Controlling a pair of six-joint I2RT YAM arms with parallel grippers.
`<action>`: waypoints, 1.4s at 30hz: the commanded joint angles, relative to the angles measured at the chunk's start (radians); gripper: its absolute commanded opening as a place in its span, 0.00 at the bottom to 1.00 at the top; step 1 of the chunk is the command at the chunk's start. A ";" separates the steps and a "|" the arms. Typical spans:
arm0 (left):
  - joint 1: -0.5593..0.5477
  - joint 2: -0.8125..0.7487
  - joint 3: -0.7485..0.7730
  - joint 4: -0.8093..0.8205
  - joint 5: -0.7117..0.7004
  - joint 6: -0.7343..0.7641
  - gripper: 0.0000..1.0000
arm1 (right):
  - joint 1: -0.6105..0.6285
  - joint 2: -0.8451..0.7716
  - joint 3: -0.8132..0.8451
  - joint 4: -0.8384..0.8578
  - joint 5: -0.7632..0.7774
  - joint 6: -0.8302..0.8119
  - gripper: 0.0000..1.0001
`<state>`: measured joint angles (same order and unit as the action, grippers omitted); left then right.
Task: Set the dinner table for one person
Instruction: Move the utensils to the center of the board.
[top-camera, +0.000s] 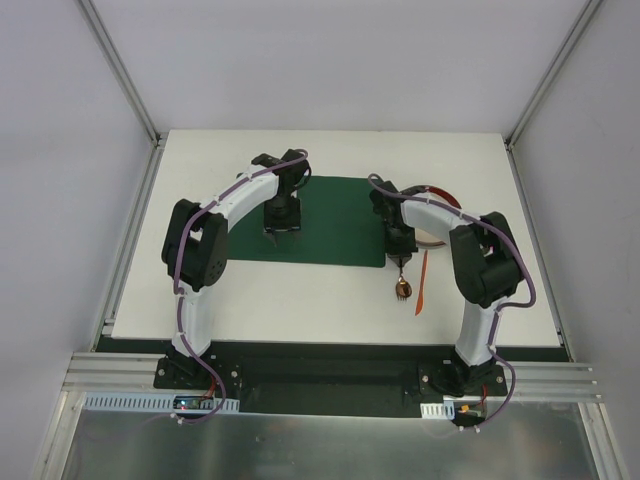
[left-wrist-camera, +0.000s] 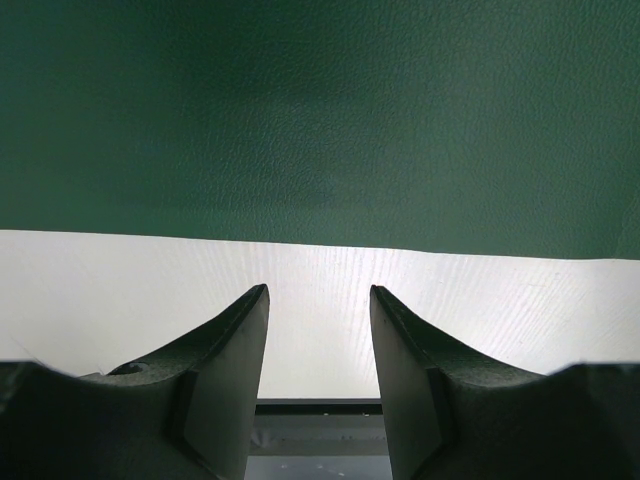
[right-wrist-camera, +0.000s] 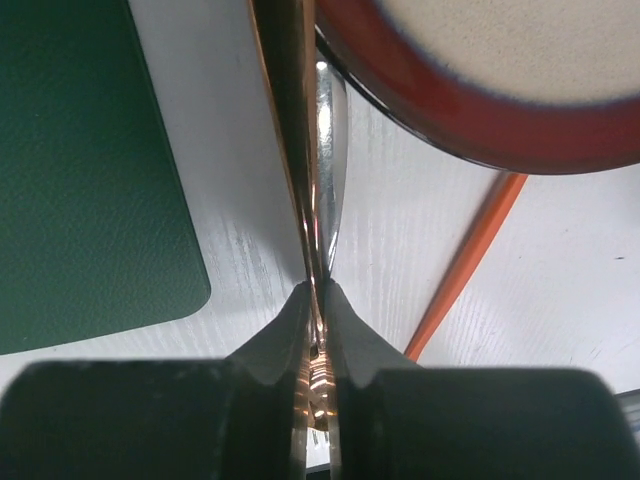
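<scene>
The white bench (top-camera: 250, 310) lies under a green placemat (top-camera: 330, 215), just right of which a copper utensil (right-wrist-camera: 298, 120) is pinched in the right hand (right-wrist-camera: 318, 290) — cutlery being laid, gentle release judged next — left hand (left-wrist-camera: 318, 300) held open, empty.

The dinner table (top-camera: 300, 300) is white and matt, with thin lines in it like wood grain. The green placemat (left-wrist-camera: 320, 120) looks soft and dull, with a fine bumpy skin like leather. In the top view, at 3 o'clock from the placemat, the plate (right-wrist-camera: 470, 110) has a smooth, shiny red rim and a dull, speckled cream middle, and the orange stick (right-wrist-camera: 465, 260) at its 6 o'clock looks like smooth plastic. The cutlery piece (right-wrist-camera: 295, 120) is copper-coloured metal that shines like a mirror, while the left gripper (left-wrist-camera: 318, 290) and right gripper (right-wrist-camera: 318, 295) look like dark, dull plastic.
</scene>
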<state>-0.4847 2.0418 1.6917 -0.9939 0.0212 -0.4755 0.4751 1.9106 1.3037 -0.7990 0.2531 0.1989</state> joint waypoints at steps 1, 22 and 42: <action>-0.006 -0.055 -0.009 -0.038 -0.017 0.002 0.45 | 0.000 0.034 0.002 -0.037 0.029 0.042 0.13; -0.006 -0.057 -0.012 -0.038 -0.015 0.003 0.45 | -0.012 -0.062 0.235 -0.204 0.216 0.028 0.44; -0.006 -0.032 0.003 -0.038 -0.033 0.009 0.44 | 0.037 0.031 0.230 -0.157 0.103 0.039 0.01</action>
<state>-0.4847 2.0380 1.6859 -0.9947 0.0128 -0.4755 0.4969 1.9503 1.5532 -0.9512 0.3717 0.2131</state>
